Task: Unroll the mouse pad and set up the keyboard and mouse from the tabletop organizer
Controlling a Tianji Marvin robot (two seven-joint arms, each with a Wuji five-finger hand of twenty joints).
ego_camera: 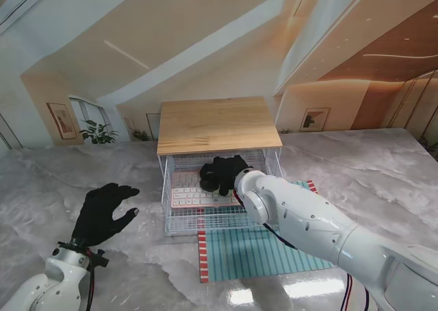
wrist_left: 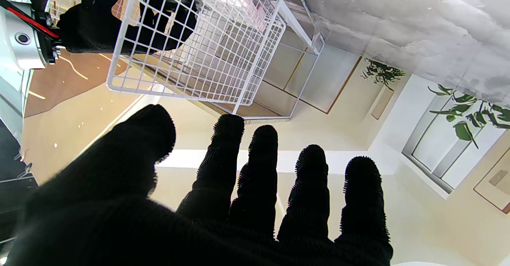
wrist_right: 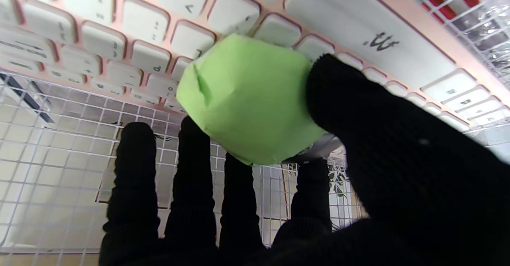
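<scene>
Stand view, table: a grey marble table point(ego_camera: 55, 181) carries a white wire organizer point(ego_camera: 179, 223) with a wooden top point(ego_camera: 217, 125), standing near the middle toward the far edge
Stand view, keyboard: the pink keyboard point(ego_camera: 195, 198) with white keys lies on the organizer's wire floor, toward its left side
Stand view, mouse pad: the teal striped mouse pad point(ego_camera: 256, 256) with red edging lies flat on the table at the organizer's near edge, partly under the right arm point(ego_camera: 308, 222)
Stand view, right hand: the right hand point(ego_camera: 222, 174) in a black glove is inside the organizer, over the keyboard's right part
Stand view, left hand: the left hand point(ego_camera: 102, 212) hovers over the table's left part, well apart from the organizer, fingers spread and holding nothing
Left wrist view, left hand: all five gloved fingers point(wrist_left: 259, 166) are straight and apart, with nothing between them; the organizer's wire side point(wrist_left: 199, 50) is ahead, and the right hand point(wrist_left: 119, 22) shows through the mesh
Right wrist view, right hand: thumb point(wrist_right: 358, 110) and fingers are closed on a light green mouse point(wrist_right: 247, 98), pinching it from two sides
Right wrist view, mouse: it is held over the keyboard's keys point(wrist_right: 131, 18); whether it touches the keys cannot be told
</scene>
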